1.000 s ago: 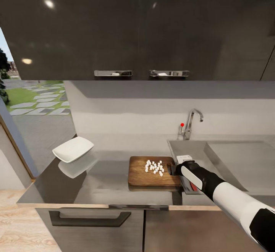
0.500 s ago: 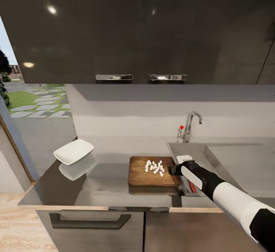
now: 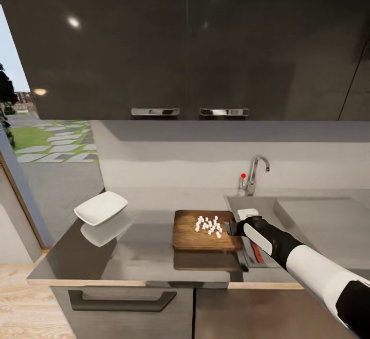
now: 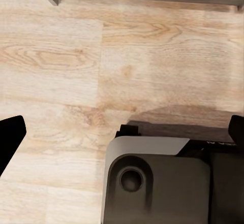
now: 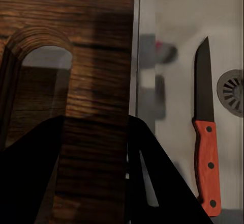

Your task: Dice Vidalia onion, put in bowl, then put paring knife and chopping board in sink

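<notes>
Black fingers of the right gripper (image 5: pixel 94 170) are clamping the handle end of the chopping board (image 3: pixel 205 231), one in the handle slot and one outside the end edge. Diced onion (image 3: pixel 208 226) is sitting on the board just beyond the gripper. Beside the fingers, the paring knife (image 5: pixel 206 147) is lying in the sink (image 3: pixel 318 221). Well off, the bowl (image 3: pixel 100 208) is resting on the countertop (image 3: pixel 139 257). Over wooden floor (image 4: pixel 76 81), the left gripper (image 4: pixel 122 132) is hanging spread apart.

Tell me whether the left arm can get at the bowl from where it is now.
Probably not at once. The left gripper hangs low, its camera looking down at the wooden floor, well below the countertop where the bowl sits. It would have to rise first; nothing stands beside the bowl to block it.
</notes>
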`<state>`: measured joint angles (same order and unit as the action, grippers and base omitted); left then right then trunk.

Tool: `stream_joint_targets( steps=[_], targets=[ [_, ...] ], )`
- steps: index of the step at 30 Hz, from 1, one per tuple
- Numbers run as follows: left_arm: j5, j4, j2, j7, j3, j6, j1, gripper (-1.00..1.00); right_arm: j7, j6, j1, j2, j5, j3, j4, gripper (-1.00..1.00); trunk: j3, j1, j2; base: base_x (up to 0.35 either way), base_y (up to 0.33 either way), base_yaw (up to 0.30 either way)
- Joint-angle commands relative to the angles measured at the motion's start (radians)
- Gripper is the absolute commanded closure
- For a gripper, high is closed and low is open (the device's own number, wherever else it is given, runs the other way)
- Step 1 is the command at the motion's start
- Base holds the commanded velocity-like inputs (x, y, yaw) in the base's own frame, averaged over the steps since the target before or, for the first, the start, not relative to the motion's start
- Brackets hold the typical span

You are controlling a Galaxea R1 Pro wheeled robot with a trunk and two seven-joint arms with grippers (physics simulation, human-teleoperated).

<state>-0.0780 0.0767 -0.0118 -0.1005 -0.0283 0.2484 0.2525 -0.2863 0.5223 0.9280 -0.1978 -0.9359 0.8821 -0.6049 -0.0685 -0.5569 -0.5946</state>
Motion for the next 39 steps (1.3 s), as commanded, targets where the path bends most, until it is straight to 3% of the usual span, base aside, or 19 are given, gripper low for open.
stream_joint_targets(
  steps=[1, 10, 19, 31, 39],
  targets=[
    [-0.008, 0.005, 0.000, -0.001, -0.003, 0.008, 0.002, -1.00, -0.010, 0.001, 0.002, -0.002, -0.011, 0.008, -0.003, 1.00, 0.003, 0.003, 0.006, 0.000, 0.000, 0.000],
    [-0.008, 0.005, 0.000, -0.001, -0.003, 0.008, 0.002, -1.00, -0.010, 0.001, 0.002, -0.002, -0.009, 0.009, -0.003, 1.00, 0.045, 0.038, 0.069, 0.000, 0.000, 0.000],
    [-0.008, 0.005, -0.001, 0.000, -0.004, 0.008, 0.002, -1.00, -0.010, 0.001, 0.002, -0.002, -0.009, 0.009, -0.003, 1.00, 0.059, 0.038, 0.069, 0.000, -0.005, 0.000],
    [-0.008, 0.005, -0.002, -0.001, -0.004, 0.008, 0.002, -1.00, -0.010, 0.002, 0.002, -0.002, -0.009, 0.010, -0.003, 1.00, 0.078, 0.038, 0.069, 0.000, -0.280, 0.000],
    [-0.008, 0.005, -0.001, -0.001, -0.004, 0.008, 0.002, -1.00, -0.010, 0.002, 0.002, -0.002, -0.009, 0.011, -0.003, 1.00, 0.091, 0.038, 0.069, -0.049, -0.038, 0.000]
  ],
)
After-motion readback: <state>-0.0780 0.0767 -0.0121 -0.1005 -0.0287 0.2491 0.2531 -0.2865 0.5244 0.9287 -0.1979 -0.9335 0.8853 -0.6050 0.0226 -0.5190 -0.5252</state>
